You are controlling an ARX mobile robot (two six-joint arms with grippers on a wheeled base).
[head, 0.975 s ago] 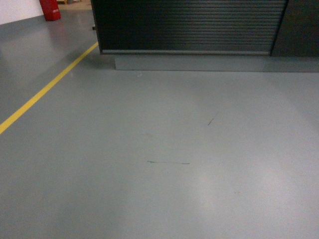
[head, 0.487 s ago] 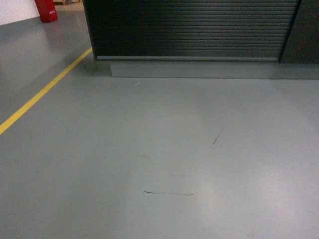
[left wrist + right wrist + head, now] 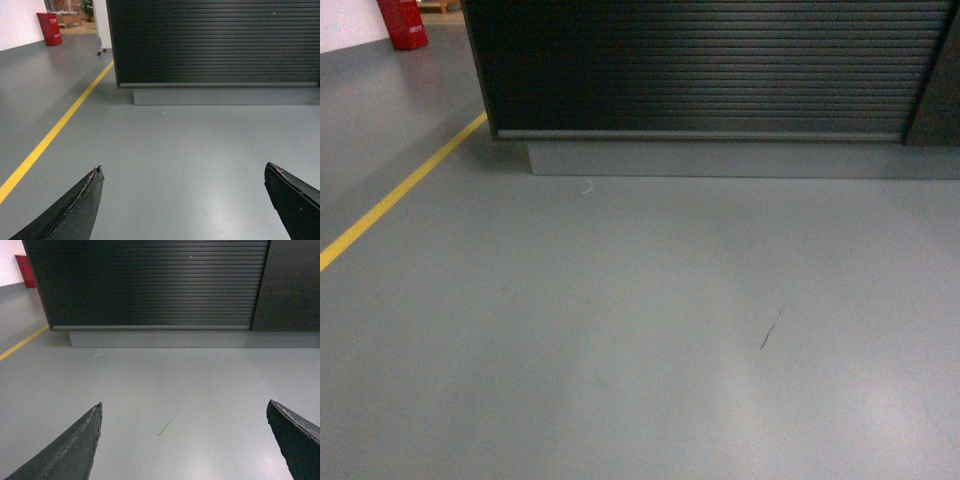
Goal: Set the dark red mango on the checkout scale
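**Approach to Checkout: Grippers Empty, Fruit and Scale Out of Frame**

The left gripper [image 3: 182, 200] had its two dark fingers spread wide apart, with only bare grey floor [image 3: 620, 330] between them. The right gripper [image 3: 182, 440] stood the same way, fingers apart and holding nothing.

The checkout [image 3: 700, 70] lay straight ahead of both grippers, across an open stretch of floor. Only its ribbed, slatted dark front and the grey plinth [image 3: 720, 158] under it were visible. The countertop was above the top edge of every view.

The dark red mango did not appear in any view, and neither did the scale. Their bearing from either gripper, and the long axis of the fruit, could not be determined. Which arm was nearer the fruit could not be judged either. As a judgement, the scale was probably up on the counter, above and ahead of both grippers.

In the left wrist view the counter's left corner sat ahead and to the left of the gripper. In the right wrist view a plain dark panel [image 3: 292, 285] joined the slats ahead and to the right.

A yellow floor line [image 3: 60, 125] ran forward on the far left side of the left gripper. A red object [image 3: 50, 27] stood further off that way; it seemed to bear markings, but they were too small to read. No brand or label was legible anywhere.
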